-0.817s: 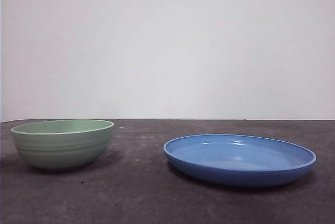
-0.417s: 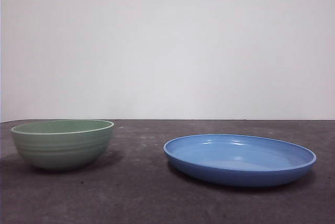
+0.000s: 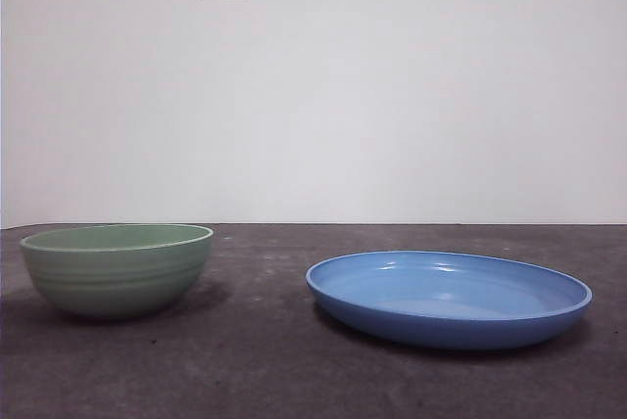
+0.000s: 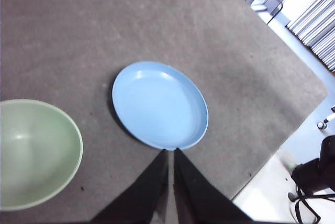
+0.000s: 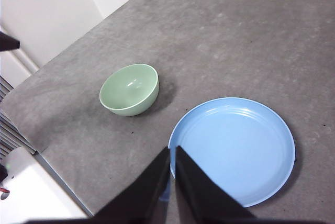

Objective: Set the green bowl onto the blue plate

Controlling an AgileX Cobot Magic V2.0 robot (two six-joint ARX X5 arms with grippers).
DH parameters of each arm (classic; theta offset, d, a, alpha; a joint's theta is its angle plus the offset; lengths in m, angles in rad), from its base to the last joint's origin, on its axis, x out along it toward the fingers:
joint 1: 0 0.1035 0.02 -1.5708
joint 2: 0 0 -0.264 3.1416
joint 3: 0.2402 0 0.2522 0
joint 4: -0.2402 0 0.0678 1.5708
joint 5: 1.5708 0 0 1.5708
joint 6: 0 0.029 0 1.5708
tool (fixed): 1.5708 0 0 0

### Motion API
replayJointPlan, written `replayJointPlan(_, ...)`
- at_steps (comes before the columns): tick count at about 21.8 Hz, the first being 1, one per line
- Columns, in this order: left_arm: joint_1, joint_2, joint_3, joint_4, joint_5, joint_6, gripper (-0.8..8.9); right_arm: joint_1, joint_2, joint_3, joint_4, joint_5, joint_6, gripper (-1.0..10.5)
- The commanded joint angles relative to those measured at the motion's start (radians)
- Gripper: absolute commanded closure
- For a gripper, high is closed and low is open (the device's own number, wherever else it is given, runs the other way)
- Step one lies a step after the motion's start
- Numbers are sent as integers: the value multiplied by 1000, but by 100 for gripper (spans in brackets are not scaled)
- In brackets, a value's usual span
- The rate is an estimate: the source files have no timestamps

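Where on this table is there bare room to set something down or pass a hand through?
Bare table runs between the green bowl and the blue plate, which stand apart. More bare surface lies in front of both and behind them toward the wall. The plate itself is empty. Nowhere looks crowded; the left hand and right hand hang high above, jaws closed.

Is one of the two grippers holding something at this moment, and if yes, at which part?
Nothing is held. Both the left gripper and right gripper are shut on nothing, above the table; the green bowl and blue plate rest untouched.
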Motion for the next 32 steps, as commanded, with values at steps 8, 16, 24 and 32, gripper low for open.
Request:
replayJointPlan(8, -6, 5, 21, -25, 5, 11, 439, 4, 4, 16, 9, -2, 0, 623)
replayJointPlan(16, -6, 5, 21, -26, 4, 17, 246, 4, 4, 16, 8, -2, 37, 293)
replayJointPlan(24, -2, 32, 21, -84, -218, 26, 247, 4, 4, 16, 10, -2, 49, 294)
replayJointPlan(32, 46, 188, 21, -153, -364, 47, 251, 4, 4, 16, 10, -2, 55, 294)
